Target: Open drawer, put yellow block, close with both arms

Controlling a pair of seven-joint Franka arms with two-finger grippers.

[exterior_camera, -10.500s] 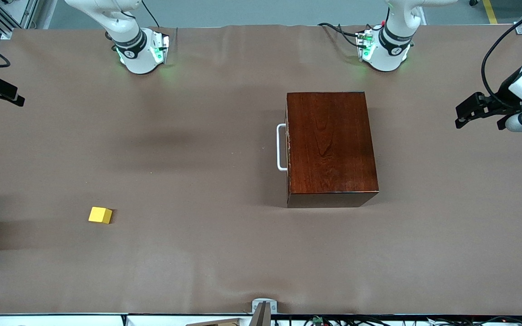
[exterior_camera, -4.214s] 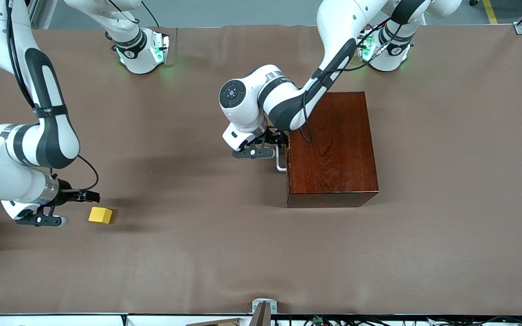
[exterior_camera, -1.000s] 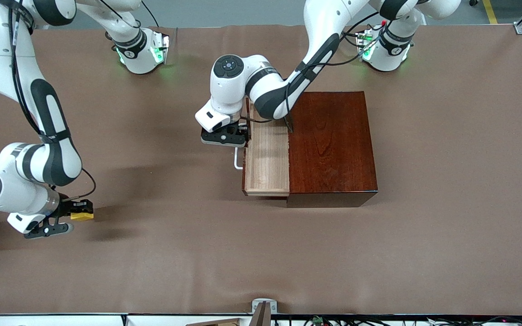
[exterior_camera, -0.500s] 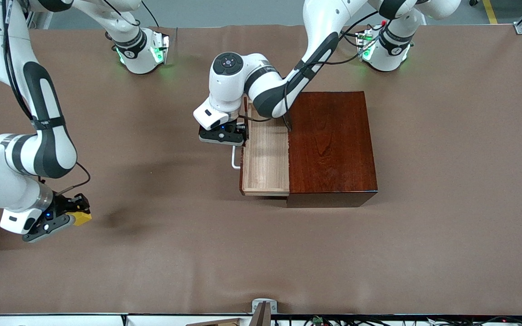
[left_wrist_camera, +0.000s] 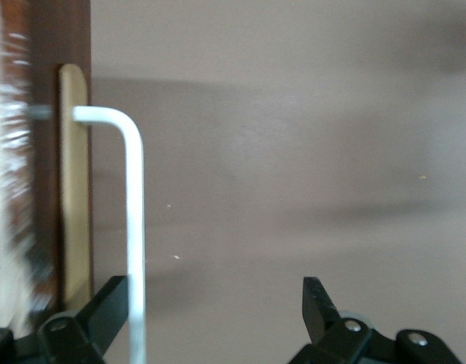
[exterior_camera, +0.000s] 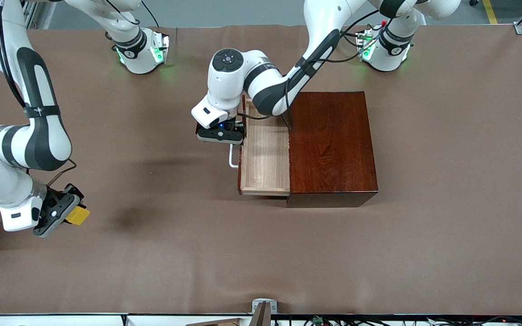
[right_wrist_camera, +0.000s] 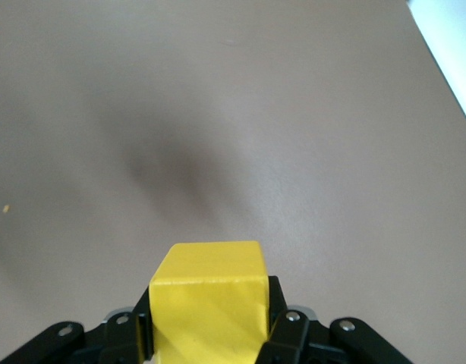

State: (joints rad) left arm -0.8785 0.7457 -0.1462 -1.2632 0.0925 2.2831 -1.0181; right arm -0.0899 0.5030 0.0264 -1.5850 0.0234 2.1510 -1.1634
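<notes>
The drawer [exterior_camera: 265,158] stands partly pulled out of the reddish-brown box [exterior_camera: 331,145], and its pale-wood floor is bare. My left gripper [exterior_camera: 221,134] hangs at the drawer's front, over its white handle [exterior_camera: 232,159]. In the left wrist view the handle [left_wrist_camera: 134,227] runs between the open fingers [left_wrist_camera: 104,315], close beside one of them; the left gripper [left_wrist_camera: 214,315] is not clamped on it. My right gripper [exterior_camera: 71,213] is shut on the yellow block [exterior_camera: 79,216], up in the air over the table at the right arm's end. The block [right_wrist_camera: 209,292] sits squarely in the right gripper [right_wrist_camera: 209,326].
A brown cover [exterior_camera: 424,249] spans the whole table. The two arm bases [exterior_camera: 141,54] [exterior_camera: 385,50] stand along the edge farthest from the front camera. A small metal bracket [exterior_camera: 263,308] sits at the nearest edge. The block's shadow [exterior_camera: 127,219] falls on the cover.
The right gripper has risen off the table with the yellow block and turned. The left arm has drawn the drawer partly out toward the right arm's end.
</notes>
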